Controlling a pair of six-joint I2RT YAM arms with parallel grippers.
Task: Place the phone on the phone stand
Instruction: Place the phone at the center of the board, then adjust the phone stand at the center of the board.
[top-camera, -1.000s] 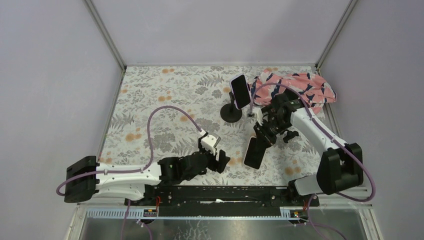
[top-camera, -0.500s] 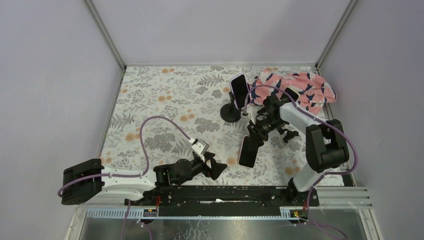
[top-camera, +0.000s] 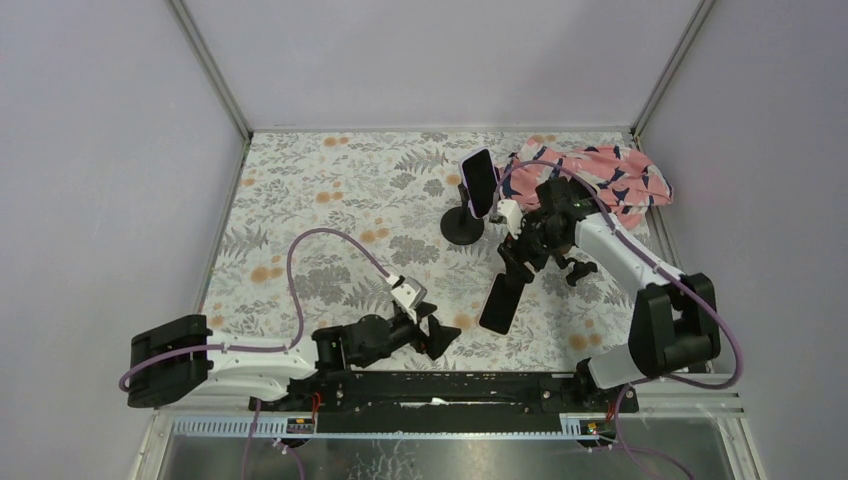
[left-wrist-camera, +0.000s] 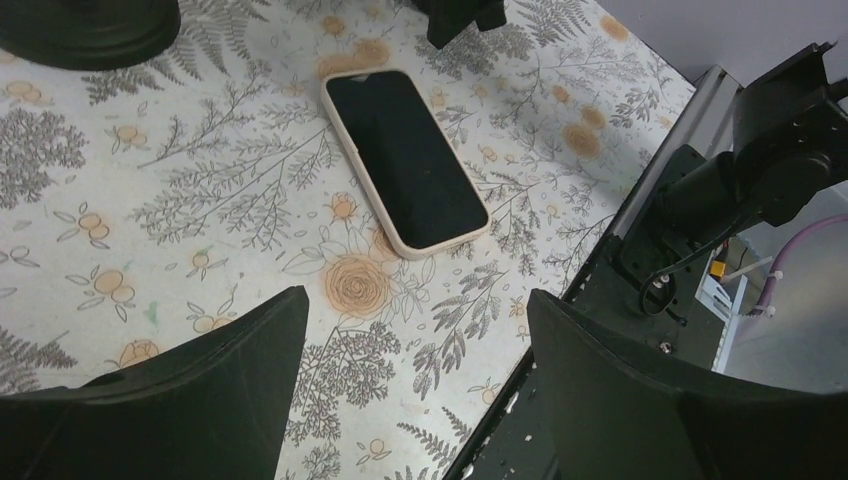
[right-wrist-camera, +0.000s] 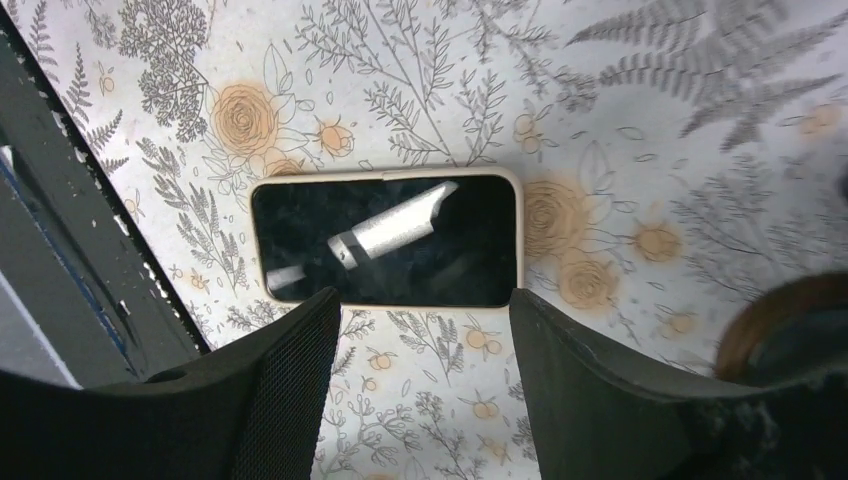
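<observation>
Whereas right hand (right-wrist-camera: 425, 300) gripped phone (right-wrist-camera: 386, 240) earlier, it now gapes above flat-lying phone; left hand (left-wrist-camera: 418, 300) open too.

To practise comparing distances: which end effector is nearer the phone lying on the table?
Right. The right end effector hangs over the phone, far end; the left end effector sits apart, near-left of it.

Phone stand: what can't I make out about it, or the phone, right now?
- Phone stand: its cradle is too small to read in the top view. The left wrist view cuts it off at the top edge, showing only the base. The right wrist view blurs it at the right edge.
- Phone: its back is hidden, as it lies screen-up.
</observation>
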